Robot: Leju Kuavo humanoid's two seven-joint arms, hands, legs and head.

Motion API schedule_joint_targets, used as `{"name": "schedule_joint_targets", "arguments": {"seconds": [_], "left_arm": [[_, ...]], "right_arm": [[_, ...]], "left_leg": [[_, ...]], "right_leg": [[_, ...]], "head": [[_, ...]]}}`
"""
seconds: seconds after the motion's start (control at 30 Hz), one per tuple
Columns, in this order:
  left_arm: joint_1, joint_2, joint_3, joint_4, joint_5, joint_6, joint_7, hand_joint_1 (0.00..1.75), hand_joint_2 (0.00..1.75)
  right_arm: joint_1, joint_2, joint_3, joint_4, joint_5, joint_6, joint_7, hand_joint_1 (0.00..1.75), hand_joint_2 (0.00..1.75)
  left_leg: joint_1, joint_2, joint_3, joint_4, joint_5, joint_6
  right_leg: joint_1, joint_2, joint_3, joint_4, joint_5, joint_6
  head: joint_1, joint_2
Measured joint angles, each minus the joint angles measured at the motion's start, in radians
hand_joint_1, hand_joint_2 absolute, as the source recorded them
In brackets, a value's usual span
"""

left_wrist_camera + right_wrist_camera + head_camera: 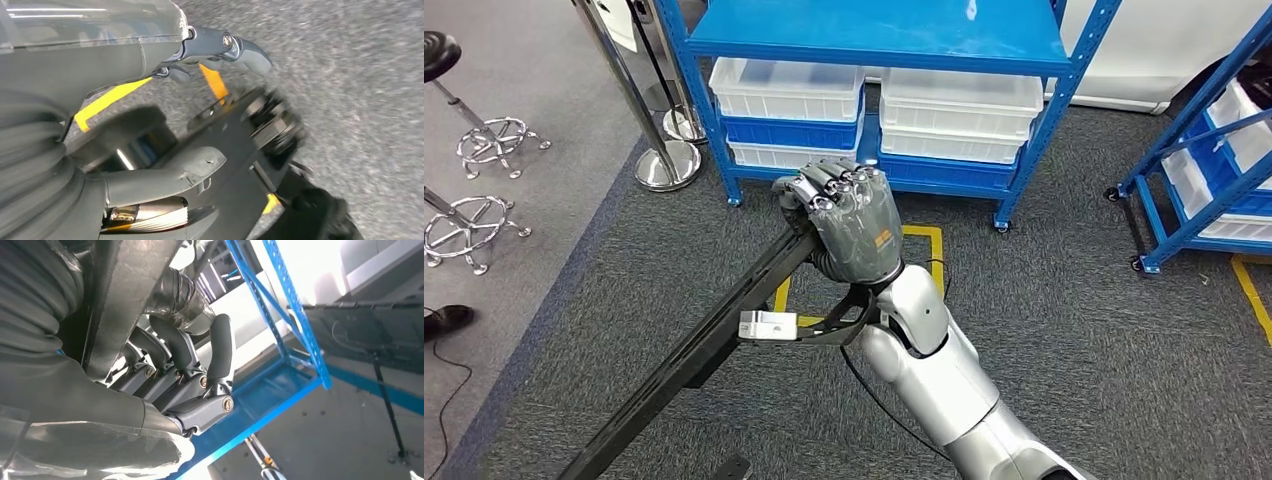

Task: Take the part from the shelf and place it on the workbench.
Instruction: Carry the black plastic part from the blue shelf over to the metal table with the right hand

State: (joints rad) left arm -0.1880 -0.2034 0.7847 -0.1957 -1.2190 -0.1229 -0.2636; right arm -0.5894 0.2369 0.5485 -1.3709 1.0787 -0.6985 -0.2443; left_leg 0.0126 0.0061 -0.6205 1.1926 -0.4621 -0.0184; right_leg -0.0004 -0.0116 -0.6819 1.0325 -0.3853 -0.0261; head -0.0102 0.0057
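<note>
Closest to you, the right arm (954, 380) rises from the lower edge of the head view, and its right hand (849, 225) is wrapped tight around the upper end of the part (694, 350), a long black bar that slants down toward your lower left, held in the air over the grey carpet (1074, 330). From the right wrist view, you see those fingers (175, 352) curled round the bar. Your left hand (165, 175) shows in the left wrist view with thumb and fingers apart and nothing between them, above carpet and yellow floor tape (105, 100). Going left to right beyond the hand: chrome stool bases (484, 145), stanchion posts (664, 160), then the blue shelf (874, 40) with white bins (789, 90) on its lower level, and a second blue rack (1204, 170) at far right.
</note>
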Motion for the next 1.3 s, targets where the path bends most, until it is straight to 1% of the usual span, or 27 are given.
{"name": "schedule_joint_targets", "arguments": {"seconds": [0.07,0.1,0.17,0.2,0.23,0.27,0.33,0.37,0.4,0.43,0.5,0.57,0.6,0.63,0.7,0.73,0.8,0.87,0.9,0.93,0.97,1.03,1.1,1.13,1.17,1.23,1.3], "left_arm": [[-0.004,0.005,0.001,0.0,0.003,0.005,0.0,0.0,1.75],[-0.006,0.008,0.002,0.0,0.004,0.008,0.0,0.0,1.75],[-0.007,0.011,0.004,0.0,0.005,0.012,0.0,0.0,1.75],[-0.008,0.012,0.005,0.0,0.005,0.013,0.001,0.0,1.75],[-0.008,0.014,0.006,0.0,0.005,0.013,0.001,0.0,1.75],[-0.01,0.015,0.006,0.0,0.005,0.014,0.001,0.0,1.75],[-0.011,0.018,0.007,0.0,0.005,0.014,0.001,0.0,1.75],[-0.011,0.018,0.007,0.0,0.005,0.014,0.001,0.0,1.75],[-0.011,0.019,0.007,0.0,0.005,0.014,0.001,0.0,1.75],[-0.01,0.02,0.007,0.0,0.005,0.015,0.001,0.0,1.75],[-0.011,0.021,0.008,0.0,0.005,0.015,0.001,0.0,1.75],[-0.013,0.022,0.008,0.0,0.002,0.015,0.001,0.0,1.75],[-0.015,0.022,0.008,0.0,0.0,0.015,0.001,0.0,1.75],[-0.017,0.023,0.008,0.0,-0.001,0.015,0.001,0.0,1.75],[-0.023,0.024,0.008,0.0,-0.003,0.015,0.001,0.0,1.75],[-0.026,0.025,0.008,0.0,-0.003,0.016,0.001,0.0,1.75],[-0.029,0.027,0.008,0.0,-0.003,0.017,0.0,0.0,1.75],[-0.03,0.029,0.008,0.0,-0.004,0.018,0.0,0.0,1.75],[-0.03,0.03,0.008,0.0,-0.004,0.018,0.0,0.0,1.75],[-0.031,0.03,0.008,0.0,-0.004,0.018,-0.001,0.0,1.75],[-0.032,0.03,0.008,0.0,-0.004,0.018,-0.003,0.0,1.75],[-0.036,0.03,0.008,0.0,-0.005,0.016,-0.01,0.0,1.75],[-0.045,0.029,0.007,0.0,-0.007,0.013,-0.02,0.0,1.75],[-0.05,0.028,0.007,0.0,-0.008,0.012,-0.028,0.0,1.75],[-0.054,0.027,0.006,0.0,-0.009,0.011,-0.036,0.0,1.75],[-0.058,0.023,0.005,0.0,-0.011,0.014,-0.047,0.0,1.75],[-0.062,0.018,0.003,0.0,-0.015,0.02,-0.052,0.0,1.75]], "right_arm": [[-0.002,-0.001,0.0,0.0,0.0,0.0,-0.007,1.75,1.75],[-0.003,-0.001,0.0,-0.001,-0.001,0.0,-0.011,1.75,1.75],[-0.004,-0.001,0.0,0.0,-0.002,0.0,-0.016,1.75,1.75],[-0.004,-0.002,0.0,0.0,-0.003,0.0,-0.017,1.75,1.75],[-0.004,-0.002,0.0,0.0,-0.003,0.0,-0.017,1.75,1.75],[-0.004,-0.003,0.0,0.0,-0.003,0.0,-0.017,1.75,1.75],[-0.003,-0.004,0.0,0.0,-0.003,0.0,-0.018,1.75,1.75],[-0.003,-0.005,0.0,0.0,-0.003,0.0,-0.018,1.75,1.75],[-0.003,-0.007,0.0,0.0,-0.003,0.0,-0.018,1.75,1.75],[-0.002,-0.008,0.0,0.0,-0.004,0.0,-0.019,1.75,1.75],[-0.002,-0.009,0.0,0.0,-0.008,0.0,-0.027,1.75,1.75],[-0.001,-0.006,0.0,-0.003,-0.016,-0.001,-0.041,1.75,1.75],[-0.002,-0.005,0.0,-0.004,-0.02,-0.001,-0.047,1.75,1.75],[-0.004,-0.003,-0.001,-0.006,-0.024,-0.001,-0.05,1.75,1.75],[-0.008,-0.003,-0.001,-0.004,-0.036,0.0,-0.05,1.75,1.75],[-0.011,-0.003,-0.001,-0.002,-0.043,0.0,-0.048,1.75,1.75],[-0.018,-0.002,-0.001,0.002,-0.054,0.0,-0.042,1.75,1.75],[-0.02,-0.002,-0.001,0.005,-0.057,0.0,-0.038,1.75,1.75],[-0.02,-0.002,-0.001,0.007,-0.057,0.0,-0.037,1.75,1.75],[-0.02,-0.002,-0.001,0.008,-0.057,0.0,-0.035,1.75,1.75],[-0.02,-0.002,-0.001,0.01,-0.056,0.0,-0.034,1.75,1.75],[-0.021,-0.003,-0.001,0.011,-0.056,0.0,-0.03,1.75,1.75],[-0.025,-0.005,-0.001,0.011,-0.057,0.0,-0.023,1.75,1.75],[-0.028,-0.007,-0.001,0.011,-0.057,0.0,-0.018,1.75,1.75],[-0.032,-0.01,-0.001,0.011,-0.058,0.0,-0.011,1.75,1.75],[-0.039,-0.018,-0.001,0.011,-0.06,0.001,0.001,1.75,1.75],[-0.045,-0.029,-0.001,0.01,-0.066,0.006,0.007,1.75,1.75]], "left_leg": [[-0.004,-0.003,0.099,-0.136,-0.041,0.008],[-0.008,-0.004,0.121,-0.173,-0.058,0.012],[-0.007,-0.004,0.114,-0.186,-0.048,0.027],[-0.006,-0.003,0.107,-0.188,-0.039,0.036],[-0.005,-0.001,0.097,-0.19,-0.026,0.045],[-0.004,0.001,0.083,-0.19,-0.012,0.052],[-0.008,0.002,0.052,-0.189,0.015,0.06],[-0.01,0.002,0.035,-0.188,0.028,0.06],[-0.012,0.002,0.018,-0.186,0.04,0.06],[-0.014,0.002,0.001,-0.184,0.051,0.059],[-0.017,0.002,-0.031,-0.179,0.074,0.057],[-0.019,0.002,-0.05,-0.175,0.092,0.05],[-0.018,0.002,-0.054,-0.176,0.102,0.045],[-0.017,0.002,-0.055,-0.179,0.112,0.04],[-0.013,0.002,-0.059,-0.185,0.124,0.027],[-0.012,0.0,-0.066,-0.176,0.108,0.022],[-0.009,-0.002,-0.09,-0.105,0.019,0.012],[-0.004,-0.002,-0.115,0.022,-0.076,0.001],[-0.001,-0.002,-0.119,0.075,-0.092,-0.004],[0.001,-0.002,-0.111,0.106,-0.084,-0.008],[0.004,-0.002,-0.089,0.106,-0.058,-0.012],[0.009,-0.002,-0.003,0.017,-0.016,-0.015],[0.006,-0.004,0.094,-0.121,-0.041,-0.009],[0.003,-0.005,0.119,-0.165,-0.061,-0.001],[0.0,-0.006,0.129,-0.187,-0.071,0.009],[-0.001,-0.005,0.12,-0.19,-0.06,0.03],[-0.001,-0.001,0.109,-0.193,-0.04,0.049]], "right_leg": [[0.001,0.0,-0.017,0.004,0.022,0.009],[0.002,-0.001,-0.019,0.002,0.032,0.014],[0.0,-0.001,-0.019,-0.003,0.047,0.025],[-0.001,0.001,-0.025,0.002,0.036,0.03],[-0.003,0.004,-0.036,0.022,0.004,0.034],[-0.005,0.006,-0.05,0.063,-0.047,0.038],[-0.006,0.007,-0.077,0.186,-0.152,0.042],[-0.006,0.007,-0.084,0.245,-0.175,0.043],[-0.006,0.007,-0.08,0.283,-0.172,0.043],[-0.005,0.008,-0.062,0.292,-0.15,0.041],[-0.002,0.008,0.022,0.213,-0.103,0.029],[0.005,0.008,0.13,0.066,-0.121,0.015],[0.01,0.008,0.163,0.013,-0.137,0.011],[0.014,0.008,0.177,-0.017,-0.147,0.008],[0.014,0.006,0.169,-0.032,-0.127,0.001],[0.012,0.004,0.161,-0.037,-0.113,-0.004],[0.007,0.0,0.137,-0.044,-0.084,-0.015],[0.007,0.0,0.105,-0.043,-0.058,-0.018],[0.006,0.0,0.088,-0.041,-0.046,-0.016],[0.006,-0.001,0.069,-0.038,-0.033,-0.014],[0.004,-0.001,0.05,-0.034,-0.021,-0.011],[0.001,-0.001,0.013,-0.022,0.0,-0.003],[0.0,-0.001,-0.013,-0.009,0.015,0.009],[0.001,-0.001,-0.02,-0.005,0.022,0.016],[0.001,-0.001,-0.023,-0.004,0.03,0.022],[-0.002,0.0,-0.026,-0.003,0.038,0.035],[-0.006,0.003,-0.048,0.048,-0.006,0.045]], "head": [[0.0,0.0],[0.0,0.0],[0.001,0.0],[0.001,0.0],[0.001,0.0],[0.001,0.0],[0.001,0.0],[0.001,0.0],[0.001,0.0],[0.001,0.0],[0.001,0.0],[0.0,0.0],[0.0,0.0],[0.0,0.0],[0.001,0.0],[0.0,0.0],[0.0,0.0],[0.0,0.0],[0.0,0.0],[0.0,0.0],[0.0,0.0],[0.0,0.0],[0.0,0.0],[0.001,0.0],[0.001,0.0],[0.001,0.0],[0.001,0.0]]}}
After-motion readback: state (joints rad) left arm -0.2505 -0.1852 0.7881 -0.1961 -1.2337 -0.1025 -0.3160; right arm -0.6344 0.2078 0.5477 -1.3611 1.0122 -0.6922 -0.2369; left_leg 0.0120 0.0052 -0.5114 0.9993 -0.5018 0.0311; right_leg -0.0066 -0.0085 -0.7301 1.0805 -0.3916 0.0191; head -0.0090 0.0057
